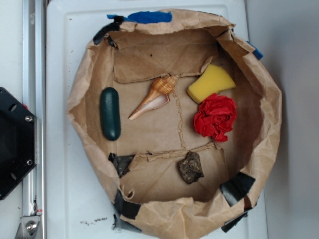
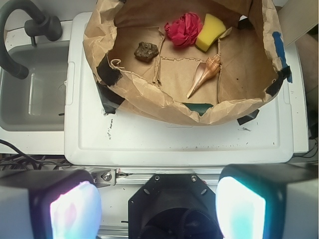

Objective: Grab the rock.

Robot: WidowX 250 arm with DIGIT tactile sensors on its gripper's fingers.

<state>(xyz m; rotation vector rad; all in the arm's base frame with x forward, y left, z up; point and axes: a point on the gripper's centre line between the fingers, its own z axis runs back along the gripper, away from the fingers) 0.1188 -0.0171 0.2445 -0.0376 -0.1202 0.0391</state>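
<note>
My end effector (image 2: 158,204) released, fingers wide apart, hovering outside the paper bag (image 1: 259,144), holding nothing. Rock (image 1: 190,168) lies on bag floor, just below the red crumpled paper (image 1: 215,117), touching neither.

A: Exterior view, lighting?
B: Bright, even, diffuse. White lid (image 1: 65,149) near blown out, little surface detail. Soft shadows only: inside the paper bag wall (image 1: 82,99) at right, and under the rock (image 1: 190,168). No hard glare.
A: Sharpness?
B: Slightly soft overall, mild compression blur. Red crumpled paper (image 1: 215,117) saturated, folds partly lost.
A: Wrist view?
B: Also bright. Far scene acceptably sharp; bag contents legible. Near edge out of focus: finger pads (image 2: 75,211) are blurred, glowing pale pink at left, cyan-white at right. Dark mount (image 2: 174,209) between them underexposed.
A: Distortion?
B: Wide-angle; lid edges bow slightly toward frame borders. Sink (image 2: 30,94) at left in flat grey light.
</note>
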